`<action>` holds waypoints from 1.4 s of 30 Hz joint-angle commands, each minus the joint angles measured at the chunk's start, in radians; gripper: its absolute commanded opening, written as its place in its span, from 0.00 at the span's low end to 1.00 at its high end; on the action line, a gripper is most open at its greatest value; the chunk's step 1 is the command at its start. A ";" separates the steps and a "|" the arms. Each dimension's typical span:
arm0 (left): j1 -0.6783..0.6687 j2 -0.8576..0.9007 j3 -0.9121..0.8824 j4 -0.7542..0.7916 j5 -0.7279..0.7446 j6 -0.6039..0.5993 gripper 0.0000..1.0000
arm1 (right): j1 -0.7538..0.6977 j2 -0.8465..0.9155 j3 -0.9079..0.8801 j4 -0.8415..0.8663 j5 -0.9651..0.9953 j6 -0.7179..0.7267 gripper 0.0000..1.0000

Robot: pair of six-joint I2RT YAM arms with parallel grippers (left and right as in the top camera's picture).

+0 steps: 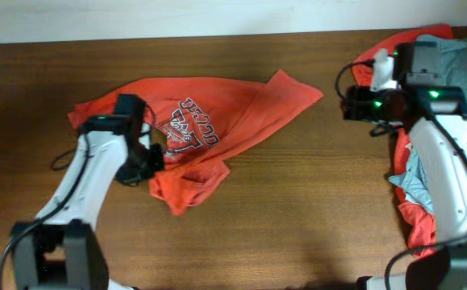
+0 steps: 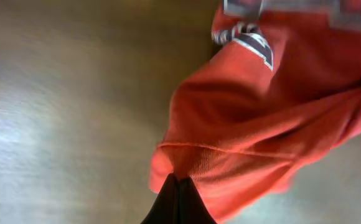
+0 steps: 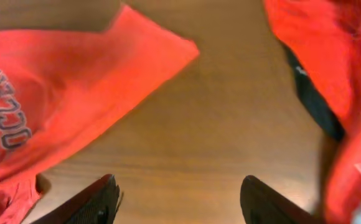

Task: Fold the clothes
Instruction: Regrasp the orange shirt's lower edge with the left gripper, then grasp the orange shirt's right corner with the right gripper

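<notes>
Left hand (image 2: 177, 193) is clamped together on the hem of the printed orange-red T-shirt (image 2: 280, 112), which lies rumpled centre-left on the worktop (image 1: 298, 201), no fold made. Right hand (image 3: 177, 202) hovers spread, empty. Overhead and the right wrist view show the waiting pile of shirts (image 1: 413, 221) at right; only the left wrist view shows the pinch.

Tabletop (image 1: 298, 201): dark brown wood, visible grain, smooth, satin sheen with pale glare patches.
Orange-red T-shirt (image 1: 233, 109): soft knit cloth, matt, creased; stitched hem; chest print (image 1: 187, 129) flat, grey-white, matt.
Grey-blue T-shirt (image 1: 407, 181): soft matt cloth, rumpled.
Orange-red garment (image 1: 417, 229): soft matt cloth, crumpled.
Left hand (image 2: 178, 186): fingers matt black, plastic-looking.
Right hand (image 3: 180, 196): fingers dark, faintly glossy.
Arm shells (image 1: 447, 161): smooth white plastic, slight gloss.
</notes>
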 commanded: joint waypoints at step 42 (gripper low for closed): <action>-0.005 -0.071 0.013 0.061 0.025 -0.029 0.00 | 0.279 0.678 0.013 0.967 0.220 0.264 0.69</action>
